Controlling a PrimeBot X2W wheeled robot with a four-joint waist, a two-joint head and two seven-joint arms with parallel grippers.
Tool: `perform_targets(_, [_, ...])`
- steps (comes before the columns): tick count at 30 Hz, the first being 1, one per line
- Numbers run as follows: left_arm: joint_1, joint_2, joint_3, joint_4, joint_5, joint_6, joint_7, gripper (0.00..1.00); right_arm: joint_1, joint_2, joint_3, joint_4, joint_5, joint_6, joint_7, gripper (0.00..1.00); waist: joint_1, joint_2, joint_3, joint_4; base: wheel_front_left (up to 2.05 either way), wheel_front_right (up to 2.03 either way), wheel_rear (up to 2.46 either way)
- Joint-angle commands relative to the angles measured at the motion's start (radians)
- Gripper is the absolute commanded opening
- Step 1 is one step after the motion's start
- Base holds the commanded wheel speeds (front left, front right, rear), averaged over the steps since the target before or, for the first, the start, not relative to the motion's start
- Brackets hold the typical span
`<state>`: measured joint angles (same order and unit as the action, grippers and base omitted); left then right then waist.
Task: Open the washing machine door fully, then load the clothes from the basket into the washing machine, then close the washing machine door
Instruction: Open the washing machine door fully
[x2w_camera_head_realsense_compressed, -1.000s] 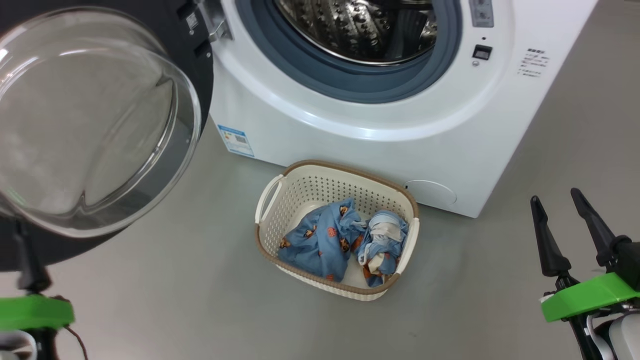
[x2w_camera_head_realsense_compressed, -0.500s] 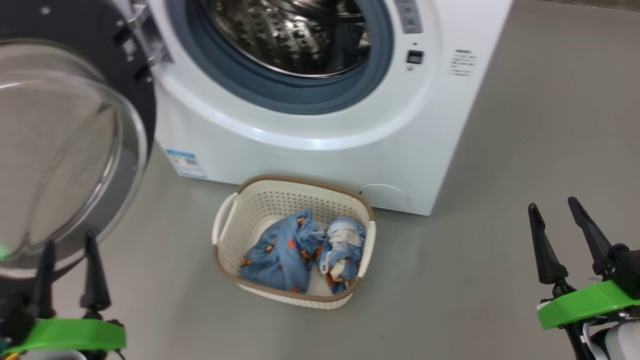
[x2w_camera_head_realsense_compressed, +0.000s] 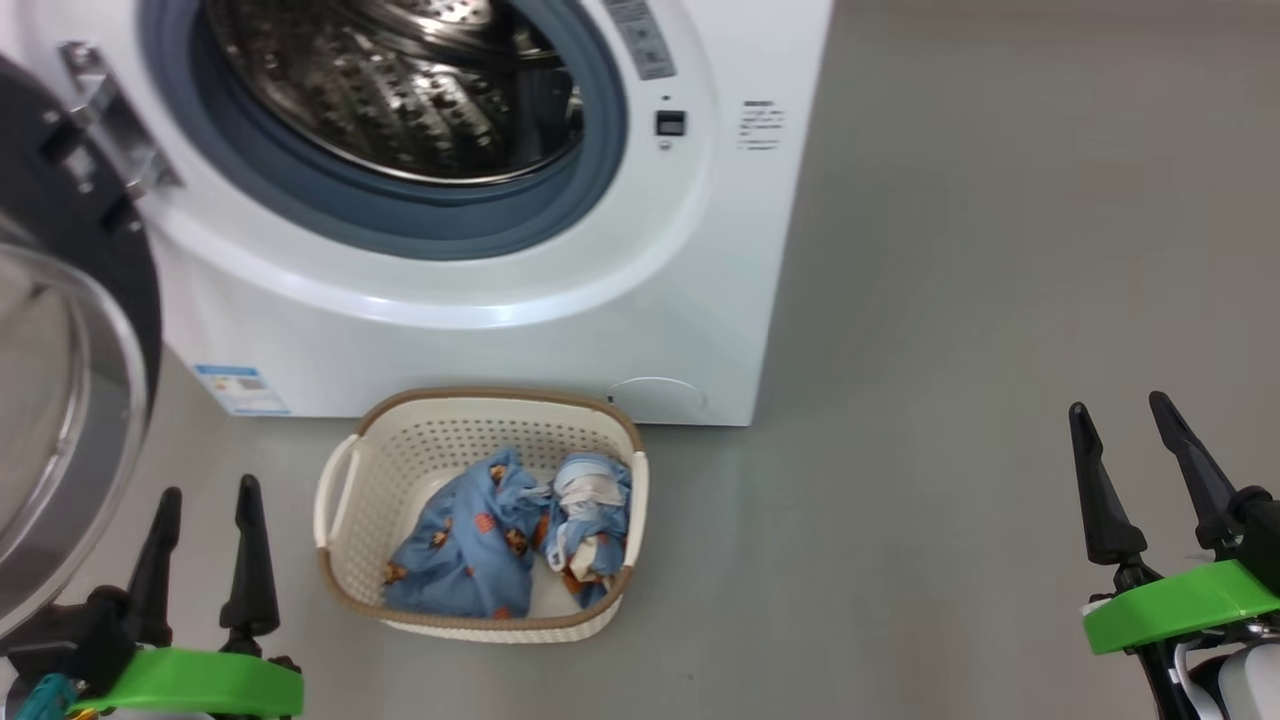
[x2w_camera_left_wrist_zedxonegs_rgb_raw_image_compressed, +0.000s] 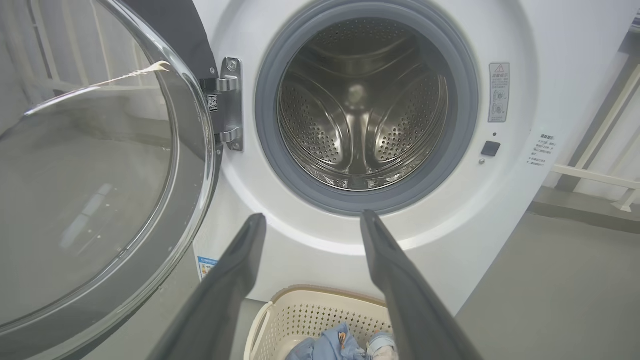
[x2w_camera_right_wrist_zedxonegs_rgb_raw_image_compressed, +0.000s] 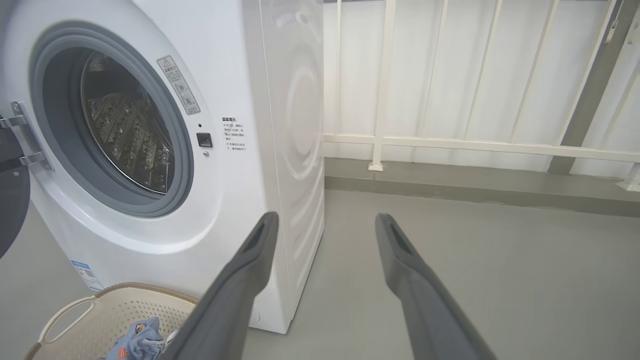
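Observation:
The white washing machine stands with its steel drum exposed. Its door hangs swung wide to the left, a black ring around a clear glass bowl. On the floor before the machine sits the cream basket holding the light-blue bear-print clothes. My left gripper is open at the lower left, just left of the basket and below the door, holding nothing. My right gripper is open and empty at the lower right, far from the basket.
Grey floor stretches to the right of the machine. A white railing on a low kerb runs behind it. The open door takes up the space left of the basket.
The head camera has swung right, so machine, door and basket slid left in view. My left gripper has come away from the door, opened wider, and now shows both fingers.

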<state>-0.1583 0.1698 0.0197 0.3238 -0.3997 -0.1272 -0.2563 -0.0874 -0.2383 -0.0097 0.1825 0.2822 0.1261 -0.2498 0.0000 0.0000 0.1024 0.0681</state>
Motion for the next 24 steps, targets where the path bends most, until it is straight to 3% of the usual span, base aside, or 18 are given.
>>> perform_targets(1, [0.000, 0.020, 0.025, -0.029, -0.008, -0.003, -0.005, 1.00, 0.004, -0.018, 0.011, -0.026, 0.000, 0.005, -0.012, 1.00, 0.0000, 0.0000, 0.000, -0.040, 0.00, 0.00, 0.00])
perform_targets(14, [0.019, 0.012, -0.001, -0.014, -0.028, -0.003, -0.006, 1.00, 0.002, -0.007, 0.011, -0.027, -0.001, 0.005, -0.012, 1.00, 0.0000, 0.0000, 0.001, -0.099, 0.00, 0.00, 0.00])
perform_targets(24, [0.045, 0.002, 0.013, -0.029, -0.039, -0.003, -0.006, 1.00, 0.020, 0.002, 0.005, -0.025, -0.001, 0.005, -0.012, 1.00, 0.0000, 0.0000, -0.018, -0.103, 0.00, 0.00, 0.00])
